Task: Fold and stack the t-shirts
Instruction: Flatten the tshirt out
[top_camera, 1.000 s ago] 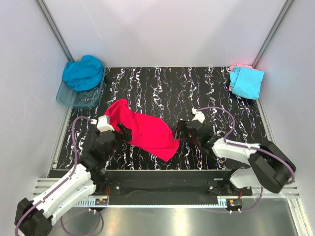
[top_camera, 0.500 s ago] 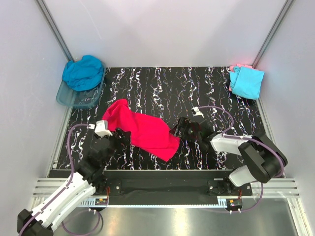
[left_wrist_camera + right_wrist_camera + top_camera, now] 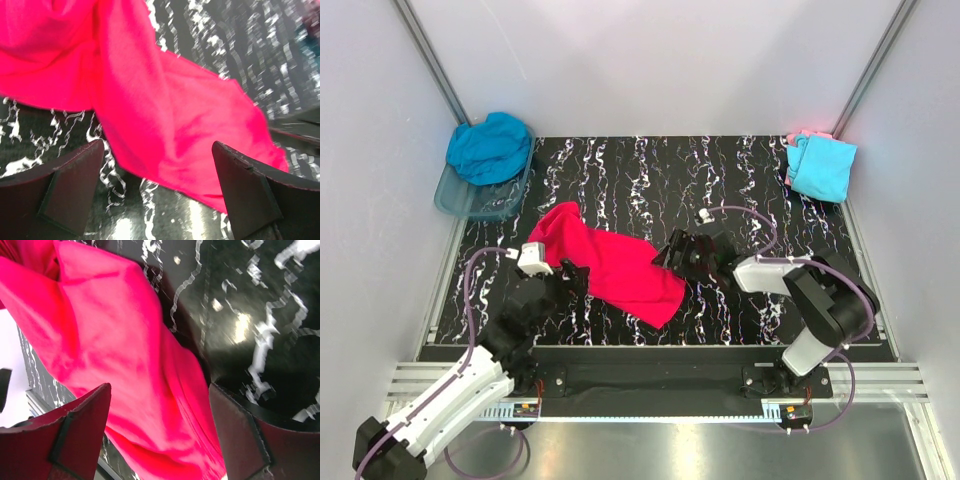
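Note:
The bright pink-red t-shirt [image 3: 610, 262] lies crumpled on the black marbled table, left of centre. It also fills the left wrist view [image 3: 165, 110] and the right wrist view [image 3: 115, 370]. My left gripper [image 3: 570, 276] is open at the shirt's near-left edge, with cloth between its spread fingers [image 3: 70, 185]. My right gripper [image 3: 670, 255] is open at the shirt's right edge, its fingers [image 3: 240, 435] spread over the cloth. A teal-blue t-shirt [image 3: 490, 147] sits in the tub. A light cyan t-shirt [image 3: 820, 167] lies folded at the back right on a pale pink one [image 3: 799, 136].
A clear bluish plastic tub [image 3: 472, 200] stands at the back left corner. White walls enclose the table on three sides. The table's front edge [image 3: 650, 346] runs just in front of both arm bases.
My right gripper has moved left to the shirt's right edge. My left gripper has shifted slightly along the shirt's near-left edge. The shirt has barely changed shape.

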`<state>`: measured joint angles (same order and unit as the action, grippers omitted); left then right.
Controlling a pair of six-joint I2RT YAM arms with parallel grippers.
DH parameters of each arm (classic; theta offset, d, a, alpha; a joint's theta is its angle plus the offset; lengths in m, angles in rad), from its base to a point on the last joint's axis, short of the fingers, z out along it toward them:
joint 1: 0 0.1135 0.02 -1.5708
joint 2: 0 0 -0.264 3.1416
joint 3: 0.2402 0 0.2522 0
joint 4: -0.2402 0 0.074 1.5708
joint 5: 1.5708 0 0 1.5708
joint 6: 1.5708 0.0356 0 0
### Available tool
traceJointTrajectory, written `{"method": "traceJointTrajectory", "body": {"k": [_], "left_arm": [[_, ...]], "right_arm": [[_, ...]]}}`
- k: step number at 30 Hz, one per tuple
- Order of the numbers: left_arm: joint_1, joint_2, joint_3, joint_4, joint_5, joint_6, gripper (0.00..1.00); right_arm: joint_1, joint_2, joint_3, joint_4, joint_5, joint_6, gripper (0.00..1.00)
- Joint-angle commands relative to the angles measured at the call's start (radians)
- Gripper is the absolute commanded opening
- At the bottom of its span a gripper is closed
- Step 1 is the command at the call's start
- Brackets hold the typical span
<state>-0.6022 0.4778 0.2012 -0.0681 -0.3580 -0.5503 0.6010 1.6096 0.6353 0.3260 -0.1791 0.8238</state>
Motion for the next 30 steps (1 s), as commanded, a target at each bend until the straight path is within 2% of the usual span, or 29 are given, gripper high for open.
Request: {"method": "traceJointTrajectory", "body": {"k": [1,2,6,8,9,12,13,17,22,26,30], "left_arm": [[-0.004,-0.036,-0.009,0.082,0.014,0.020,0.95],[-0.004,-0.041,-0.011,0.082,0.014,0.020,0.95],[-0.004,-0.039,-0.009,0.082,0.024,0.021,0.95],[-0.004,-0.044,-0.009,0.080,0.024,0.021,0.95],[-0.004,-0.044,-0.011,0.080,0.024,0.021,0.95],[-0.005,-0.047,-0.014,0.082,0.024,0.021,0.95],[-0.005,-0.048,-0.013,0.083,0.024,0.021,0.95],[-0.008,-0.051,-0.014,0.083,0.024,0.024,0.95],[-0.011,-0.057,-0.017,0.083,0.024,0.026,0.95],[-0.011,-0.056,-0.017,0.085,0.027,0.027,0.95],[-0.015,-0.054,-0.017,0.085,0.030,0.029,0.95]], "right_arm": [[-0.001,0.073,0.052,-0.114,-0.023,-0.017,0.84],[-0.001,0.081,0.064,-0.119,-0.017,-0.018,0.83],[-0.001,0.092,0.073,-0.143,0.041,-0.029,0.67],[-0.003,0.099,0.089,-0.166,0.056,-0.038,0.64],[-0.001,0.107,0.092,-0.174,0.058,-0.040,0.51],[-0.001,0.115,0.106,-0.192,0.079,-0.038,0.21],[-0.001,0.113,0.109,-0.202,0.087,-0.041,0.02],[-0.003,0.056,0.098,-0.231,0.200,-0.067,0.00],[-0.001,-0.187,0.082,-0.321,0.412,-0.077,0.00],[-0.003,-0.310,0.194,-0.470,0.564,-0.126,0.00],[-0.003,-0.324,0.338,-0.574,0.601,-0.186,0.00]]}}
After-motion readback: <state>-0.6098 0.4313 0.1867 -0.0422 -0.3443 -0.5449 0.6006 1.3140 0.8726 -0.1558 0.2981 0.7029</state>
